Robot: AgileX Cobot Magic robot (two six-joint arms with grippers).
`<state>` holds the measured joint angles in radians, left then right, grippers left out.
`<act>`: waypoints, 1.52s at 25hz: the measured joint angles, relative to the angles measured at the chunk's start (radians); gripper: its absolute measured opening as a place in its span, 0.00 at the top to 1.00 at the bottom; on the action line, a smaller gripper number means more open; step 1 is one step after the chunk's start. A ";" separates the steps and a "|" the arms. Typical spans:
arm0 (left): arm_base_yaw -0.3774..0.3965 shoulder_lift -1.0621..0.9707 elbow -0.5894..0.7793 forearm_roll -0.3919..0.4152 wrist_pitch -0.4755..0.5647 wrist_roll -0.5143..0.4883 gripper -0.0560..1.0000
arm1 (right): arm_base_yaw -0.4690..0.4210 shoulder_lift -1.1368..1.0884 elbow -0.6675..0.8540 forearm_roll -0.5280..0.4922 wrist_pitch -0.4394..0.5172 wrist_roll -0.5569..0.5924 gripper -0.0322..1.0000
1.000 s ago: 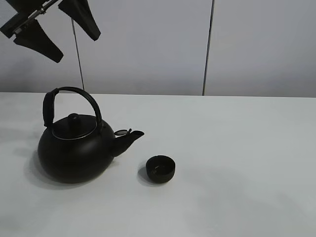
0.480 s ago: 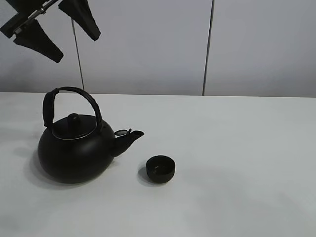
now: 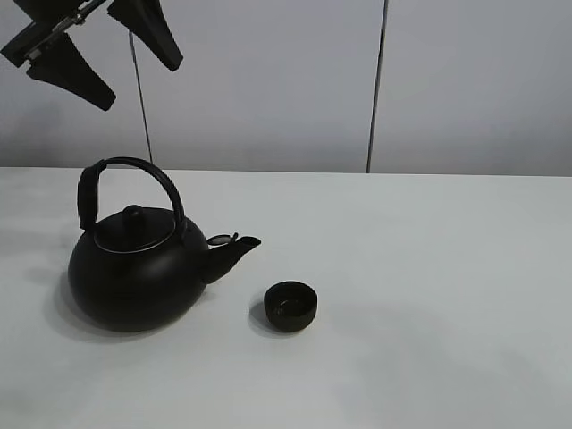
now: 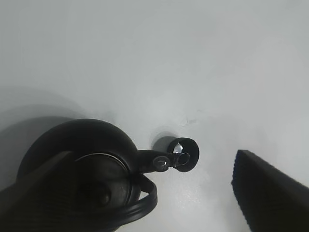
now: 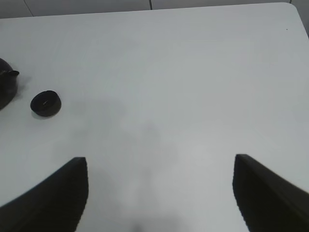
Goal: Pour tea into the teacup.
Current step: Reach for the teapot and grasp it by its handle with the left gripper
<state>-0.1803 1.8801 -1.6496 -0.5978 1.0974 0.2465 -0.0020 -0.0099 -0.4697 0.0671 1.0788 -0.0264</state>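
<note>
Right below my right gripper [image 5: 160, 162], bare white table [image 3: 429, 268], matte, softly shadowed. Its jaws are spread wide with nothing between them, and the teacup [image 5: 46, 103] sits well apart from it, off to the side.

Further along the surface, the teacup [image 3: 292, 306] stands upright on the tabletop, small, black and round. There's a small glint inside; I can't tell what it is. Just beside it, the black kettle [image 3: 134, 273] stands upright with its lid on and its arched handle up. The spout [image 3: 234, 248] points toward the cup, its tip near the rim but apart from it.

High above the kettle, my left gripper [image 3: 138, 82] hangs with its jaws splayed wide, holding nothing.

Beyond the table's far edge, a pale grey panelled wall [image 3: 268, 80] closes off the room, with a dark vertical seam [image 3: 375, 89] running down it.
</note>
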 joint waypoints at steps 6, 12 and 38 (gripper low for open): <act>0.000 0.000 0.000 0.000 0.011 0.061 0.35 | 0.000 0.000 0.000 0.000 0.002 0.000 0.42; 0.000 -0.023 0.000 0.009 -0.096 0.075 0.35 | 0.000 0.000 0.001 0.000 0.002 0.000 0.42; 0.150 -0.789 0.924 0.420 -1.130 0.074 0.35 | 0.000 0.000 0.001 0.000 0.002 0.000 0.42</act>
<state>-0.0303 1.0915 -0.7253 -0.1774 -0.0326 0.3208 -0.0020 -0.0099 -0.4685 0.0671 1.0807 -0.0264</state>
